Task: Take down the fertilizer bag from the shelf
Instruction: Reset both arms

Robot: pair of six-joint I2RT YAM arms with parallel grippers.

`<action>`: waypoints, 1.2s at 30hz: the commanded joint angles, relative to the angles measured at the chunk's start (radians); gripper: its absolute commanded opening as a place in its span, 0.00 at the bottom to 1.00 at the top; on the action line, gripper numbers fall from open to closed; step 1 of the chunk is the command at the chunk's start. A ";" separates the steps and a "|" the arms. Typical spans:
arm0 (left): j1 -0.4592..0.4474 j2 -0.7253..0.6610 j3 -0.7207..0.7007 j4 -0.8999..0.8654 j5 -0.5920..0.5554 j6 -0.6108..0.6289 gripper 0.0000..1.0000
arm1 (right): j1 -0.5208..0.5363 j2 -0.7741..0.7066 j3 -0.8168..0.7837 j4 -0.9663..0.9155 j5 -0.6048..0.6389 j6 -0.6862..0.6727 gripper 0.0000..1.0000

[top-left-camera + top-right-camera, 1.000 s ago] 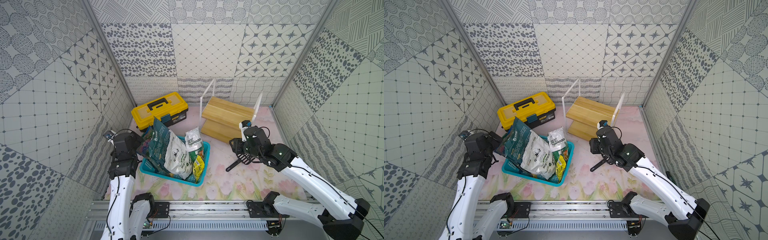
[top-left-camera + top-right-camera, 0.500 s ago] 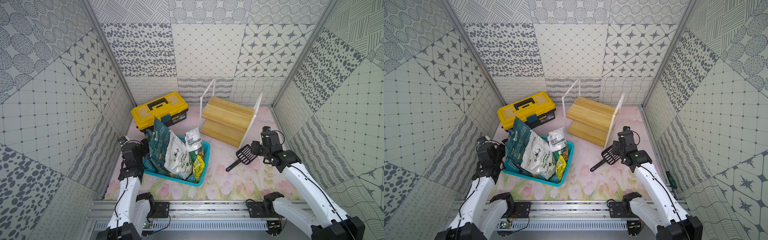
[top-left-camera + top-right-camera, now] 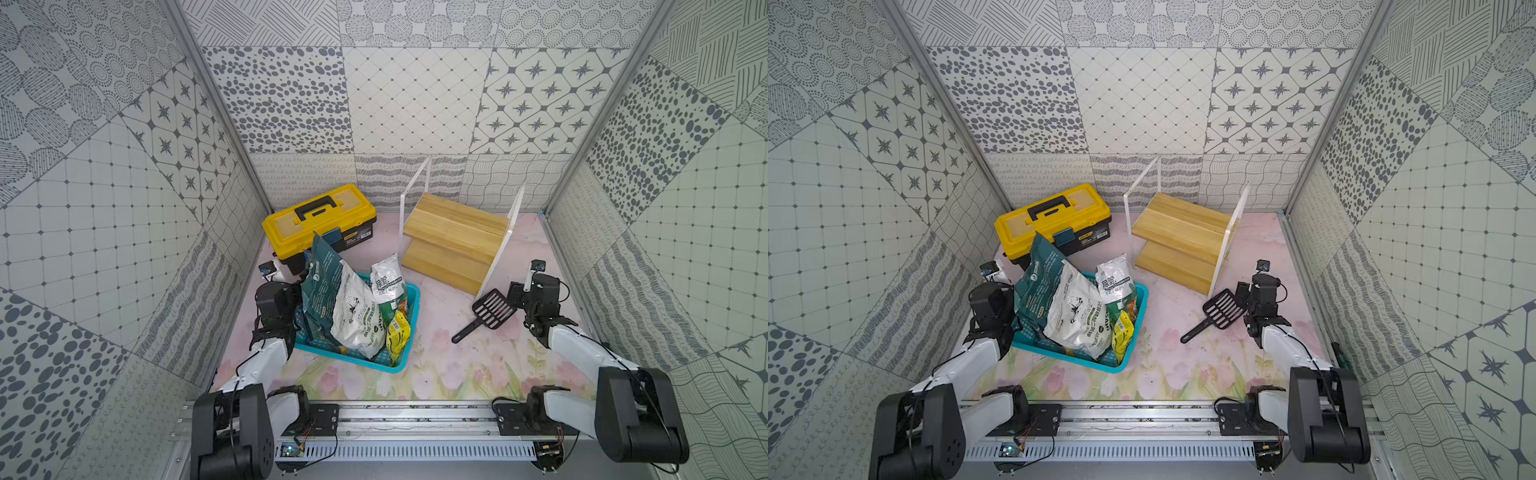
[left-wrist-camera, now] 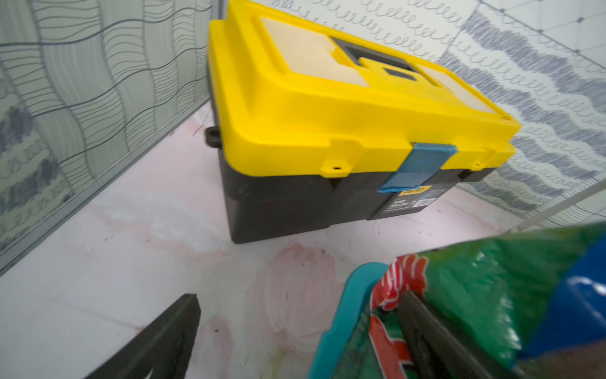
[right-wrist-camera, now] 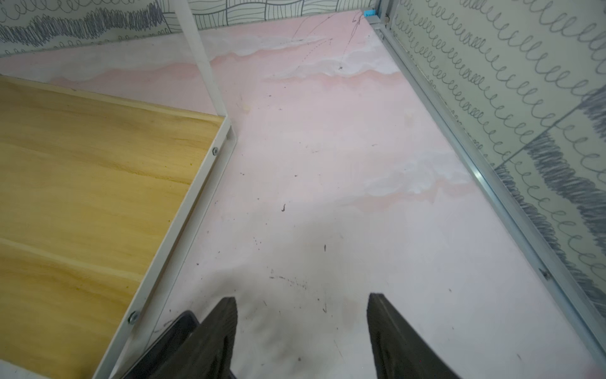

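Note:
The shelf (image 3: pixel 453 239) (image 3: pixel 1177 237) stands at the back right, and both wooden boards are bare. A small white-and-green fertilizer bag (image 3: pixel 388 286) (image 3: pixel 1115 282) stands upright in the teal basket (image 3: pixel 409 328) among other bags. My left gripper (image 3: pixel 289 286) (image 4: pixel 301 321) is open at the basket's left corner. One of its fingers (image 4: pixel 426 331) lies against a green-and-red bag inside the rim; the other is over the floor. My right gripper (image 3: pixel 517 291) (image 5: pixel 301 305) is open and holds nothing, low over the pink floor beside the shelf's right panel.
A black slotted scoop (image 3: pixel 490 311) (image 3: pixel 1221 309) lies on the floor just left of my right gripper. A yellow-and-black toolbox (image 3: pixel 320 220) (image 4: pixel 344 124) sits at the back left. A dark green bag (image 3: pixel 320 286) and a large white bag (image 3: pixel 357 320) fill the basket.
My right gripper has drawn away from the scoop towards the right wall, and its jaws have widened. My left arm has shifted closer to the basket's corner. The bags at the basket's left have shifted a little to the right.

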 commanded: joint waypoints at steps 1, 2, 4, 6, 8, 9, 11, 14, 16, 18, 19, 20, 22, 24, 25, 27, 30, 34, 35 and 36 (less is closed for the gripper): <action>-0.097 0.112 -0.015 0.004 0.091 0.211 1.00 | -0.007 0.080 -0.021 0.310 -0.043 -0.037 0.68; -0.102 0.129 -0.007 0.019 0.083 0.211 1.00 | -0.007 0.111 -0.016 0.340 -0.053 -0.039 0.68; -0.103 0.162 0.003 0.052 0.085 0.212 1.00 | -0.009 0.141 0.009 0.329 -0.112 -0.042 0.68; -0.105 0.191 0.018 0.071 0.085 0.213 1.00 | -0.008 0.172 0.036 0.328 -0.155 -0.037 0.68; -0.106 0.215 0.049 0.031 0.086 0.214 1.00 | -0.007 0.197 0.028 0.400 -0.172 -0.009 0.68; -0.106 0.222 0.060 0.018 0.090 0.214 1.00 | -0.004 0.216 0.008 0.458 -0.203 -0.020 0.68; -0.111 0.231 0.060 0.038 0.102 0.192 1.00 | 0.028 0.253 -0.005 0.511 -0.173 -0.053 0.67; -0.141 0.255 0.034 0.137 0.079 0.134 1.00 | 0.070 0.321 -0.035 0.626 -0.142 -0.093 0.69; -0.189 0.290 0.031 0.181 -0.005 0.180 1.00 | 0.071 0.314 -0.037 0.612 -0.142 -0.096 0.70; -0.220 0.351 0.032 0.238 -0.052 0.202 1.00 | 0.068 0.318 -0.030 0.607 -0.144 -0.090 0.73; -0.234 0.380 0.036 0.255 -0.077 0.211 1.00 | 0.068 0.314 -0.029 0.598 -0.148 -0.090 0.74; -0.254 0.420 0.041 0.288 -0.100 0.227 1.00 | 0.066 0.312 -0.026 0.590 -0.150 -0.089 0.78; -0.262 0.409 0.038 0.269 -0.135 0.219 1.00 | 0.065 0.312 -0.025 0.589 -0.150 -0.087 0.96; -0.262 0.427 0.031 0.318 -0.137 0.231 1.00 | 0.065 0.313 -0.026 0.590 -0.148 -0.088 0.97; -0.262 0.413 0.042 0.268 -0.135 0.218 1.00 | 0.065 0.312 -0.027 0.590 -0.148 -0.089 0.97; -0.260 0.425 0.035 0.308 -0.134 0.228 1.00 | 0.065 0.312 -0.026 0.591 -0.149 -0.086 0.97; -0.261 0.423 0.037 0.300 -0.133 0.226 1.00 | 0.065 0.313 -0.026 0.591 -0.148 -0.088 0.97; -0.258 0.418 0.040 0.282 -0.131 0.220 1.00 | 0.065 0.312 -0.026 0.591 -0.148 -0.087 0.97; -0.258 0.416 0.041 0.279 -0.131 0.218 1.00 | 0.065 0.314 -0.025 0.590 -0.149 -0.086 0.97; -0.259 0.420 0.038 0.288 -0.130 0.221 1.00 | 0.063 0.314 -0.024 0.589 -0.151 -0.085 0.97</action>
